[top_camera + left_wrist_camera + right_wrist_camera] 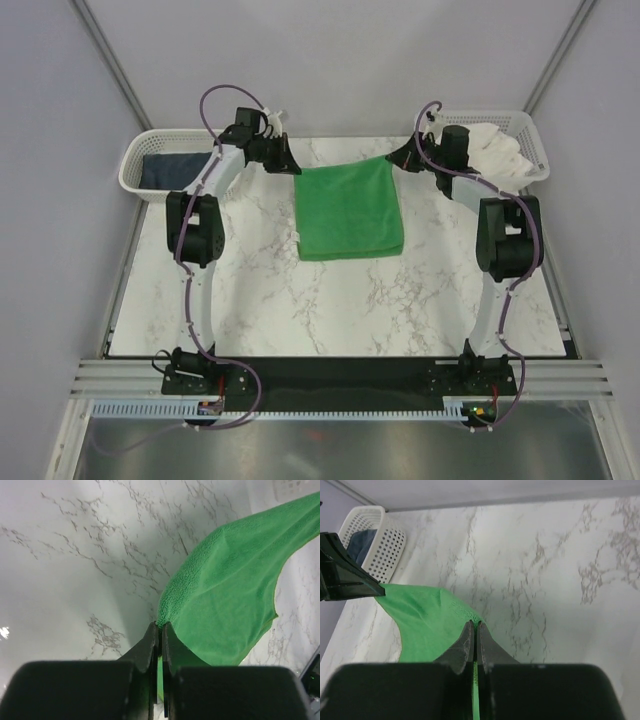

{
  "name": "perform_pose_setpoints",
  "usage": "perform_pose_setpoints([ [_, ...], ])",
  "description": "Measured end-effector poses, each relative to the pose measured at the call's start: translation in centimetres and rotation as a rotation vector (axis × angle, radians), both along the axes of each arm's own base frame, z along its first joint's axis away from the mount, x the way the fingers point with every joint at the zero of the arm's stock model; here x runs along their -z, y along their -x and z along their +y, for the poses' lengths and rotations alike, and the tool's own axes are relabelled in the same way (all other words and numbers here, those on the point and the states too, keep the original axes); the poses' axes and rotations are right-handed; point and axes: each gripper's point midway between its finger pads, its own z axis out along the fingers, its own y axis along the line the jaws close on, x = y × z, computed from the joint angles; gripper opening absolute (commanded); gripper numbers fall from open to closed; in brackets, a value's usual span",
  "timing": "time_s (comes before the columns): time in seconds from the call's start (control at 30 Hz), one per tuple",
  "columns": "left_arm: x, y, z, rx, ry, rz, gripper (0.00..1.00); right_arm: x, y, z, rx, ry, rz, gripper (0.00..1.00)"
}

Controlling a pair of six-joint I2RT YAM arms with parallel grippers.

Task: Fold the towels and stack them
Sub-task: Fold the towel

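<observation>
My left fingers [148,652] and right fingers [464,647] are closed on the two far corners of the green towel [348,210], holding that edge above the table [260,290], I think to fold it over.

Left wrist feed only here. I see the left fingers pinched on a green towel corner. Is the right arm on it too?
Observer: Yes. The right gripper is shut on the other far corner of the green towel.
Operator: Towel off the table?
Observer: Only partly. The far edge hangs between the left gripper and the right one; the near part lies on the marble table.
Operator: Other towels?
Observer: A dark blue towel sits in the left basket, a white towel in the right basket.
</observation>
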Motion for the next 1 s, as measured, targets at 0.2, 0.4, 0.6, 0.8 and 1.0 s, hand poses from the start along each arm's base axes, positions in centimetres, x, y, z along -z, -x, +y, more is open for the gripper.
perform_pose_setpoints([
  [0.2, -0.6, -1.0, 0.2, -0.002, -0.002, -0.053, 0.02, -0.9, -2.4, 0.1, -0.023, 0.036, -0.080, 0.00],
  [0.4, 0.8, -0.8, 0.2, 0.006, -0.004, -0.054, 0.02, 1.6, -1.8, -0.1, -0.039, 0.067, -0.034, 0.00],
  [0.6, 4.9, 2.6, 0.8, 0.013, -0.020, 0.051, 0.02, 4.1, 0.1, -0.2, -0.048, 0.078, 0.023, 0.00],
  [0.8, 4.0, 5.3, 0.9, 0.021, -0.020, 0.046, 0.02, 3.4, 2.3, -0.6, -0.049, 0.086, 0.033, 0.00],
  [1.0, -0.3, 6.3, 0.2, 0.040, 0.000, -0.066, 0.02, 0.9, 3.8, -0.9, -0.048, 0.094, -0.015, 0.00],
])
